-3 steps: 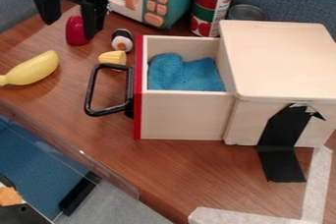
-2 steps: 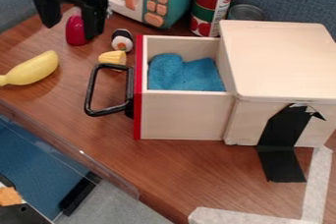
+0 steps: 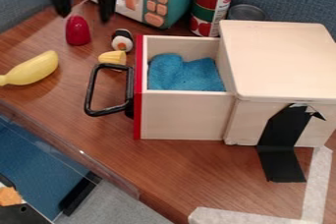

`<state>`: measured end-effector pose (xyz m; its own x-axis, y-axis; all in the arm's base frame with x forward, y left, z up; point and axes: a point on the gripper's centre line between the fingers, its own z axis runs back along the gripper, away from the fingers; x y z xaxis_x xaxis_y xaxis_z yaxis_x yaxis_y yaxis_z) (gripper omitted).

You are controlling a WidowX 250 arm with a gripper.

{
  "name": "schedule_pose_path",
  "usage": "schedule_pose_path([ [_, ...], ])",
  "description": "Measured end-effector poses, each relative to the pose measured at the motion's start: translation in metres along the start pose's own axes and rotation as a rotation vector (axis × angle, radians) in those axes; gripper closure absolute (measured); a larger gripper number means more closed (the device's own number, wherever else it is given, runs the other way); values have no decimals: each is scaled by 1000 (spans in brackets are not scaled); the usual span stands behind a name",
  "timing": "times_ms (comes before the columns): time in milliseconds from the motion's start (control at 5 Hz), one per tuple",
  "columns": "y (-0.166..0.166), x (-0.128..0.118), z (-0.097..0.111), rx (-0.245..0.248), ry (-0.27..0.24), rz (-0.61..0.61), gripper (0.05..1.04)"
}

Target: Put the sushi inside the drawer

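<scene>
Drawer [image 3: 183, 115] already open, blue cloth [image 3: 185, 74] inside; sushi [image 3: 122, 41] still needs picking off the bench [image 3: 177, 164] near the drawer's red front, tool [image 3: 84, 16] wide and empty at upper left, so grasp, carry and release all remain.

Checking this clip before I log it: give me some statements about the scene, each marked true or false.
1. The drawer stands open. True.
2. The sushi lies inside the drawer. False: it is on the table, outside the drawer.
3. A blue cloth lies in the drawer. True.
4. The gripper is shut on the corn. False: its fingers are apart with nothing between them, and the corn is on the table.
5. The banana is left of the drawer's black handle in the picture. True.
</scene>
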<state>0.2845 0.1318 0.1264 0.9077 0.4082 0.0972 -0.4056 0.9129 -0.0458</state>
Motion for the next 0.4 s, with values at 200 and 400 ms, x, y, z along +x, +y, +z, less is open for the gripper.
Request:
schedule_pose_path([
  [200, 0, 28, -2, -15, -3, 97, 83],
  [400, -3, 54, -7, -47, -30, 180, 83],
])
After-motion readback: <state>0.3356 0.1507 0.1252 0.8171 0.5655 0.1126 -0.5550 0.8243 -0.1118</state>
